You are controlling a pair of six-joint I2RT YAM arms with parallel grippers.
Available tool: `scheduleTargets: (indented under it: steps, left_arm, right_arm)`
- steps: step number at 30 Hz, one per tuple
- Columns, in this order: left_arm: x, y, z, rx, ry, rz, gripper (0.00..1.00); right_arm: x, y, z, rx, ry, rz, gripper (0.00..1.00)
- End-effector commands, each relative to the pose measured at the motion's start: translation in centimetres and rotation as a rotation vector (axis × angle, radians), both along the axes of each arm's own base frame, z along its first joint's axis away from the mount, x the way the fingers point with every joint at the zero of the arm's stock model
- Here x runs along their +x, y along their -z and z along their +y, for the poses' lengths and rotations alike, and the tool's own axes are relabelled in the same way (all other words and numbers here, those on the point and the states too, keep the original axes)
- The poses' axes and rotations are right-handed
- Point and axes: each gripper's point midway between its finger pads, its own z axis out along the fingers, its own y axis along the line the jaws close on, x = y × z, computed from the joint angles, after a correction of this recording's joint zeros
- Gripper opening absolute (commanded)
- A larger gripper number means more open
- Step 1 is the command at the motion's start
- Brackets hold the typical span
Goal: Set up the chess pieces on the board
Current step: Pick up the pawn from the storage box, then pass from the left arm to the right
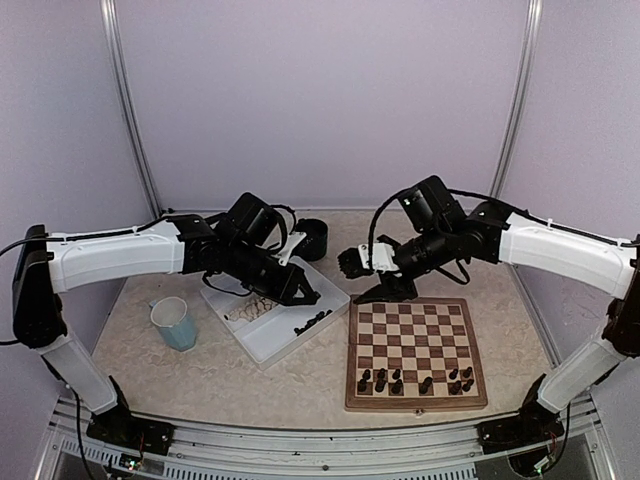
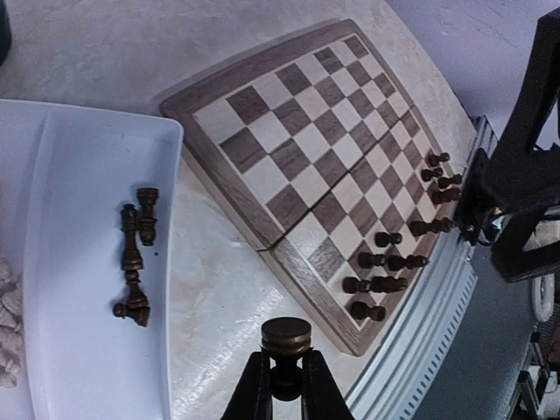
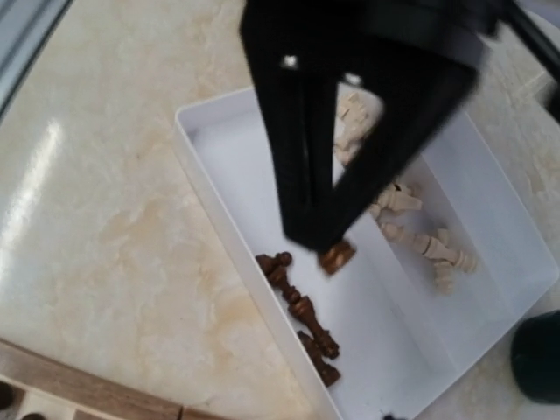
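Right gripper (image 1: 350,263) is hovering beyond the board's (image 1: 415,335) far-left corner. Its fingers aren't showing in its own view and are too small from the top, but it's about half open. Left gripper (image 2: 286,366) is blurring in the right wrist view, clamping a dark piece (image 2: 286,334) over the tray's (image 2: 79,262) right compartment. Pale pieces (image 2: 7,324) are being cut off at the frame edge

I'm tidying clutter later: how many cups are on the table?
2. A pale blue cup sits left of the white tray; a black cup sits just beyond the tray's far end. Others may be hidden.
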Motion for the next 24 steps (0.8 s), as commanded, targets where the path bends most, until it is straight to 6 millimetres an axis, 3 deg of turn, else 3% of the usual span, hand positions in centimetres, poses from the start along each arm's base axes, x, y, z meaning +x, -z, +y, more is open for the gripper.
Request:
scheduleTargets:
  steps: [1, 12, 24]
  left_arm:
    - [-3.5, -2.3, -1.6, -0.143, 0.127, 0.134, 0.1]
    - [-6.0, -2.7, -3.6, -0.21, 0.207, 0.208, 0.11]
    - [-6.0, -2.5, -4.3, -0.234, 0.206, 0.232, 0.1]
  right_arm:
    - [0.0, 1.1, 0.9, -0.123, 0.025, -0.161, 0.49]
    - [-0.2, 3.0, 3.5, -0.183, 0.035, -0.229, 0.45]
    - [-2.6, 3.3, 4.1, -0.187, -0.029, -0.256, 0.37]
